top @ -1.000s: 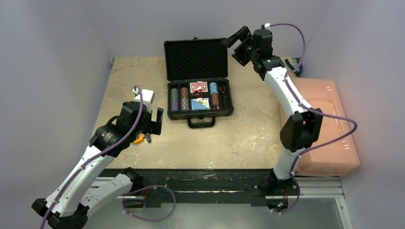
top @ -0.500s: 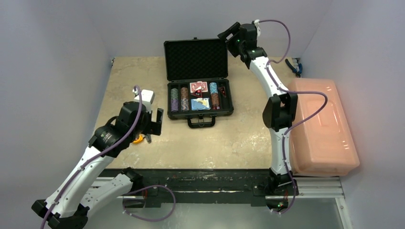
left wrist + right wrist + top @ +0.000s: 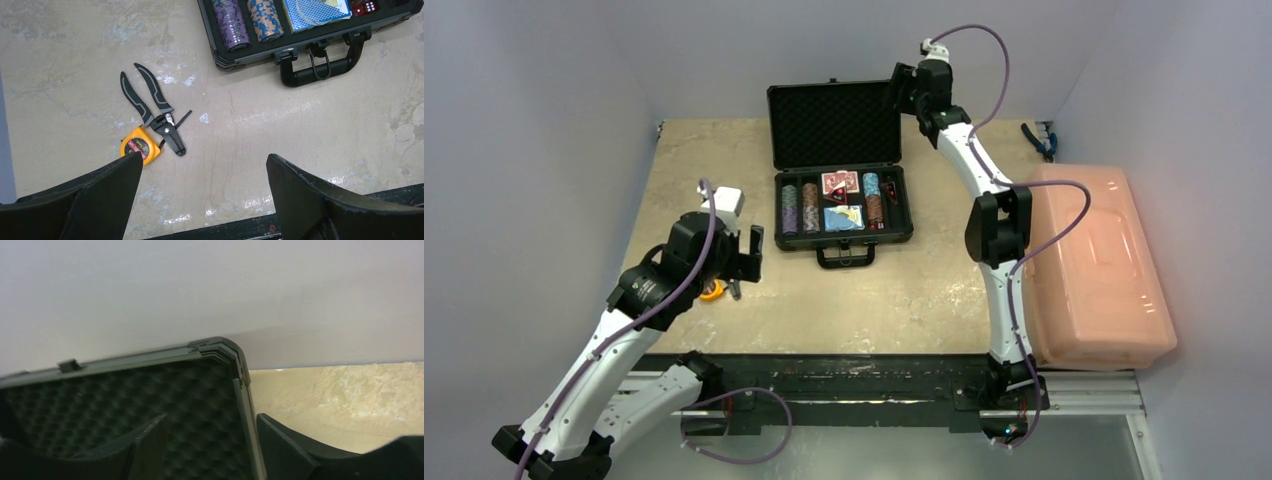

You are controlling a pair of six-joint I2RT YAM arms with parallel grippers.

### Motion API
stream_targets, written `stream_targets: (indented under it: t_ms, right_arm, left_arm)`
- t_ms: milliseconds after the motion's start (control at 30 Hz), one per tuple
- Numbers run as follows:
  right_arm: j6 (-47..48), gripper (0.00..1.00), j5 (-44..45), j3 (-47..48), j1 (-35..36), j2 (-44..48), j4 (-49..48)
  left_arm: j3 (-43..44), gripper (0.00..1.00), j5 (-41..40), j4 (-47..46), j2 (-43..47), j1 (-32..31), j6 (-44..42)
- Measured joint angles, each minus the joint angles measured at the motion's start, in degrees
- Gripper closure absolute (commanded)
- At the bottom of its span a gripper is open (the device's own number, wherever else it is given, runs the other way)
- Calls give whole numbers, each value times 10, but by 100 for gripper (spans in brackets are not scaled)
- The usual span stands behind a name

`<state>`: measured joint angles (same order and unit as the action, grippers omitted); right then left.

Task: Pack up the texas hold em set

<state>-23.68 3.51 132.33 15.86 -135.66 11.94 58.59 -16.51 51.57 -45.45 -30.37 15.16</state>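
Note:
The black briefcase lies open on the table, its foam-lined lid standing upright at the back. Chip stacks, a red card deck, a blue card deck and a small triangular marker sit in its tray. My right gripper is open at the lid's top right corner; in the right wrist view the gripper straddles the lid's right edge. My left gripper is open and empty, above bare table left of the case handle.
A yellow tape measure and black pliers lie on the table just ahead of my left gripper. A large pink bin stands along the right edge. Blue-handled pliers lie at the back right.
My right arm has lowered and turned its gripper at the lid's top right corner. The left arm has barely moved.

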Motion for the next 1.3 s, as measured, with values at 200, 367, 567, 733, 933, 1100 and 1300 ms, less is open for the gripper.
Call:
stream_targets:
  t_ms: [200, 367, 567, 733, 933, 1100, 1300]
  right_arm:
    - [68, 48, 0, -3, 0, -29, -19]
    - [93, 52, 3, 7, 0, -63, -30]
    - [110, 69, 16, 7, 0, -78, -34]
    - [126, 97, 28, 0, 2, -76, -47]
    - [156, 100, 33, -46, 6, -55, -85]
    - [174, 100, 35, -137, 11, 1, -140]
    - [185, 100, 31, -249, 16, 67, -215]
  left_arm:
    - [0, 6, 7, -1, -1, 10, 0]
    - [0, 6, 12, -1, -3, 17, 0]
    - [0, 7, 14, -1, -7, 23, 0]
    - [-1, 7, 16, -1, -10, 30, 0]
    - [-1, 7, 18, -2, -14, 35, 0]
    - [-1, 8, 19, -3, -18, 38, 0]
    - [-1, 8, 17, -4, -27, 41, -2]
